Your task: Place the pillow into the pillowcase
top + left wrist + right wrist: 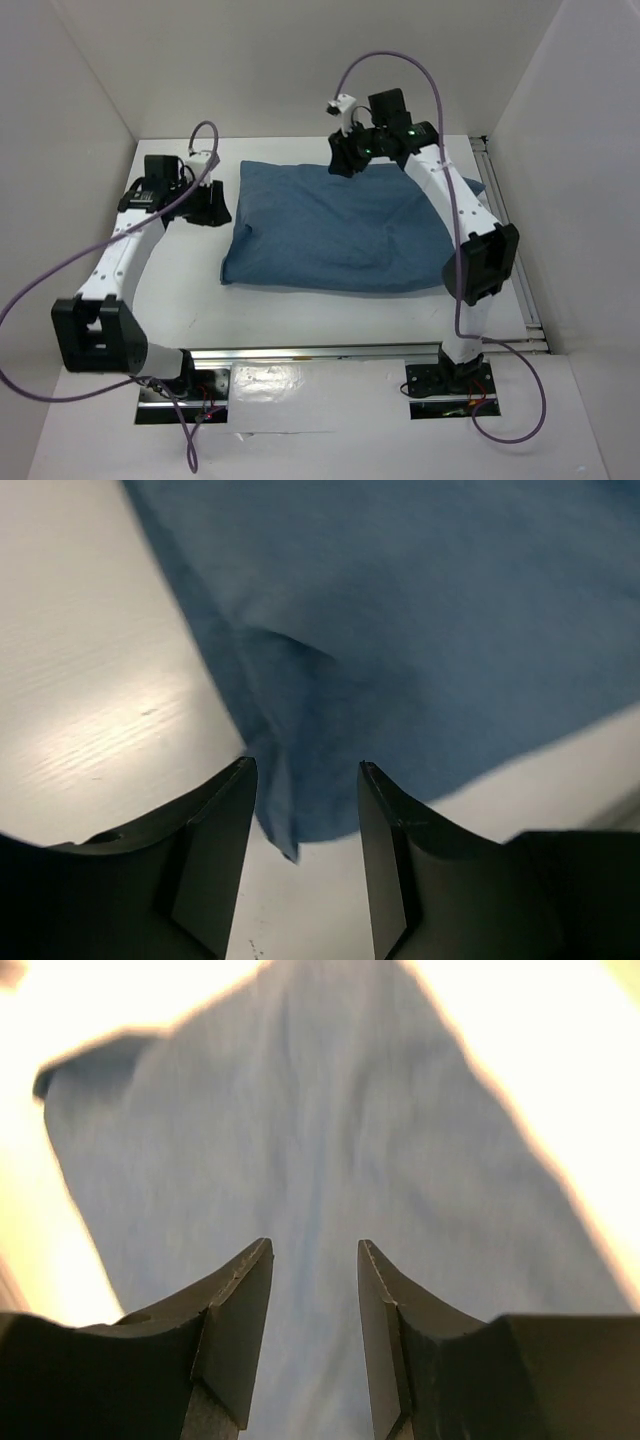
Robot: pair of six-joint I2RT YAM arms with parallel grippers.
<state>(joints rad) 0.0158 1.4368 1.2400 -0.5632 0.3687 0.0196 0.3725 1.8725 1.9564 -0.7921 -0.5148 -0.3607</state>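
Both pairs of jaws are standing apart, gripping nothing. My left gripper (305, 780) is hovering at the left edge of the pillowcase (340, 228), and a folded blue corner is showing loose between its fingers. My right gripper (313, 1260) is hanging over the cloth's far side. The pillowcase is lying plump and rumpled mid-table (185, 290). Whether the pillow is sitting inside, I cannot tell.
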